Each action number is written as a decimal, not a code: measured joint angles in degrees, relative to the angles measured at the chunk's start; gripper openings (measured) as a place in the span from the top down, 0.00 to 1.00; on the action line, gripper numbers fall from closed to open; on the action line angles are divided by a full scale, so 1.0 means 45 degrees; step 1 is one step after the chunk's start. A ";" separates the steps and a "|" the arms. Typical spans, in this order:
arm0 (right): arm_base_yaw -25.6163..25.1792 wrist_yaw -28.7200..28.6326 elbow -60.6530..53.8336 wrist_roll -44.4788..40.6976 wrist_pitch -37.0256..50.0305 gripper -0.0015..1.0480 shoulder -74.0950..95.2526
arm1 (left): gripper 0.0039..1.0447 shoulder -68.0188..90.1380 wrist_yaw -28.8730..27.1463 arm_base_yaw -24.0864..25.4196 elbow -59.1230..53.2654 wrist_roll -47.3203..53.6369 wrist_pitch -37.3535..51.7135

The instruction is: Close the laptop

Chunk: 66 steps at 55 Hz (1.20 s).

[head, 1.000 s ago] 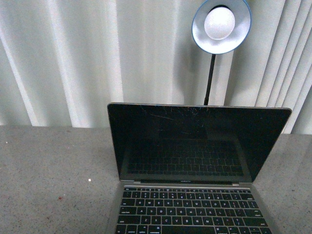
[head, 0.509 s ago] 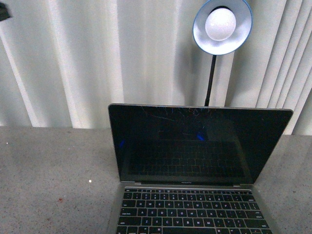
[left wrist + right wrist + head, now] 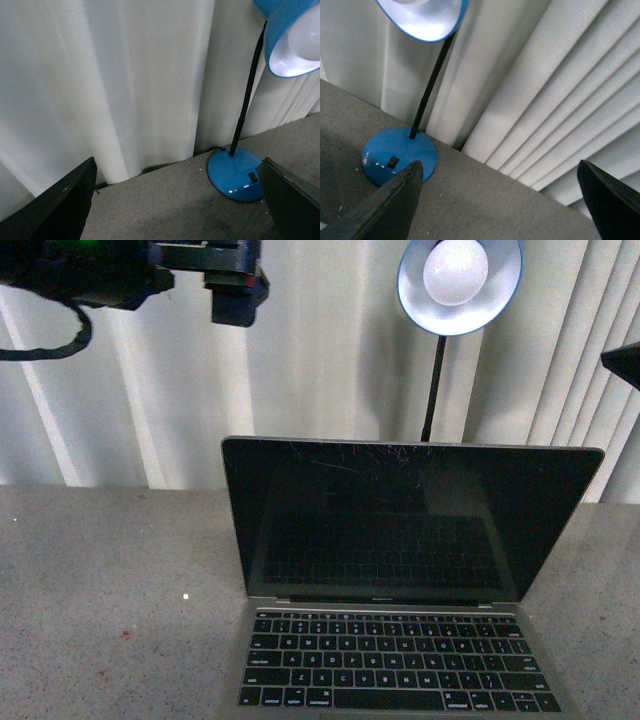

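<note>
The laptop (image 3: pixel 400 570) stands open on the grey table in the front view, its scratched black screen upright and facing me, black keys below. My left gripper (image 3: pixel 236 288) is high at the upper left, above and left of the lid's top edge, open and empty. Only a dark tip of my right gripper (image 3: pixel 622 362) shows at the right edge, above the lid's right corner. In the left wrist view the open fingers (image 3: pixel 55 205) frame table with the blue lamp base on it and the curtain behind; in the right wrist view the open fingers (image 3: pixel 390 207) do the same. The laptop shows in neither wrist view.
A blue desk lamp (image 3: pixel 458 278) stands behind the laptop, its head above the lid. Its blue base (image 3: pixel 235 175) sits on the table near the curtain, and it also shows in the right wrist view (image 3: pixel 395 157). White pleated curtains (image 3: pixel 300 370) close the back.
My left arm has come into the front view at the upper left, and my right gripper's tip has appeared at the right edge. The laptop has not moved.
</note>
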 joint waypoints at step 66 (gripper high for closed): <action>0.1622 -0.2225 0.2380 -0.2720 -0.2229 0.97 0.2793 | 0.97 0.2623 -0.1433 -0.0908 0.3575 0.4682 -0.7563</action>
